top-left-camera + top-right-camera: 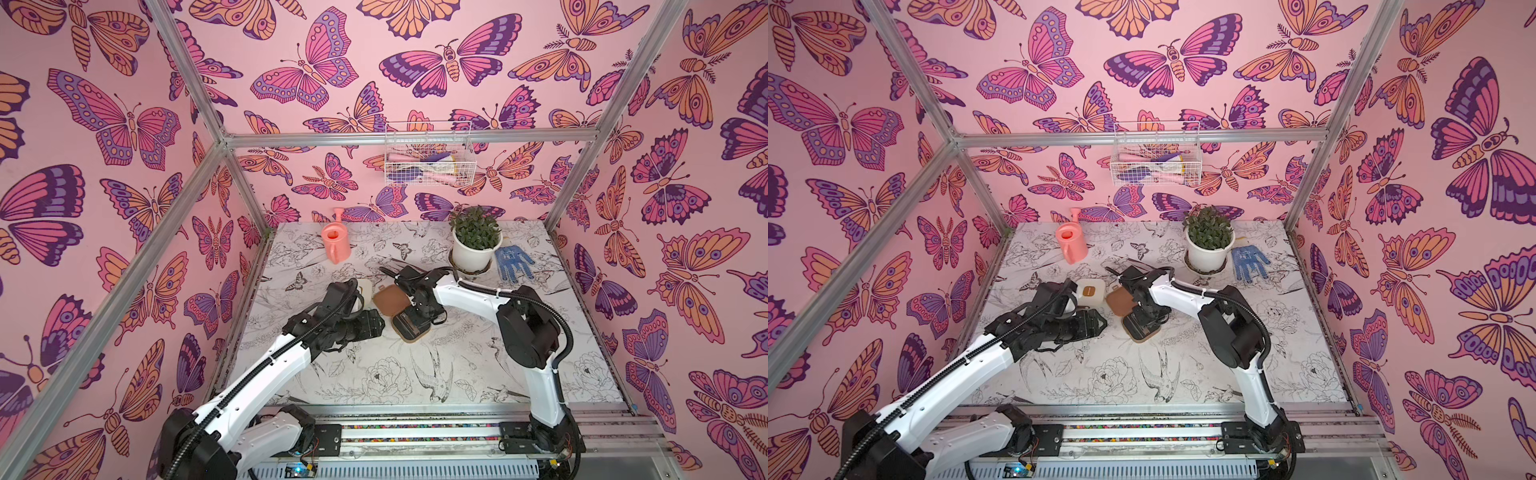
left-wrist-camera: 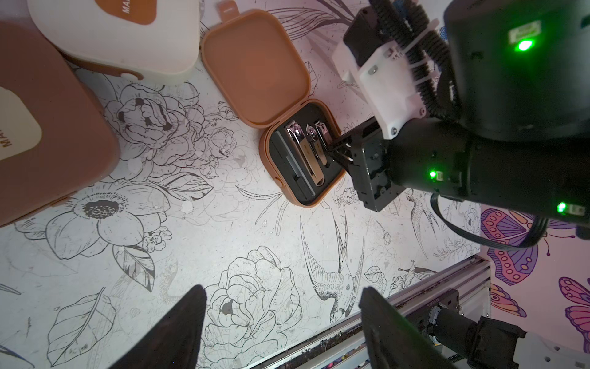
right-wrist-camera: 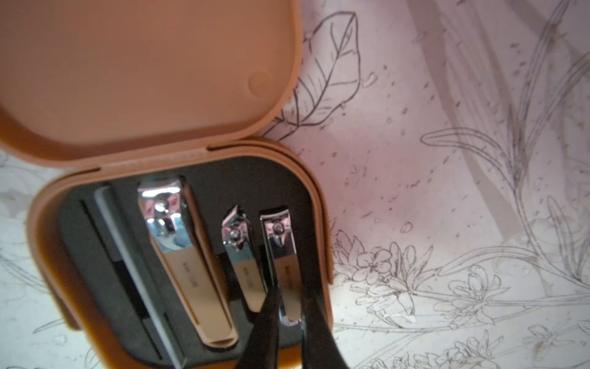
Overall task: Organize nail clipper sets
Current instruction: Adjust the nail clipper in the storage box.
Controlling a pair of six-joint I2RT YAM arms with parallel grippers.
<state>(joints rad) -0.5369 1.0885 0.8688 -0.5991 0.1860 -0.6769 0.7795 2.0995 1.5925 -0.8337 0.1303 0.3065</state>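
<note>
One tan nail clipper set lies open mid-table, lid flat and black-lined base toward the front. In the right wrist view the base holds a large clipper, a middle one and a small clipper. My right gripper is slightly open around the small clipper's end, which lies in the slot nearest the base's edge. A closed cream case and a closed tan-brown case lie beside it. My left gripper hangs open and holds nothing, above the table near the open case.
At the back stand a pink watering can and a potted plant. A blue dotted glove lies next to the pot. A wire basket hangs on the back wall. A metal rail runs along the front edge.
</note>
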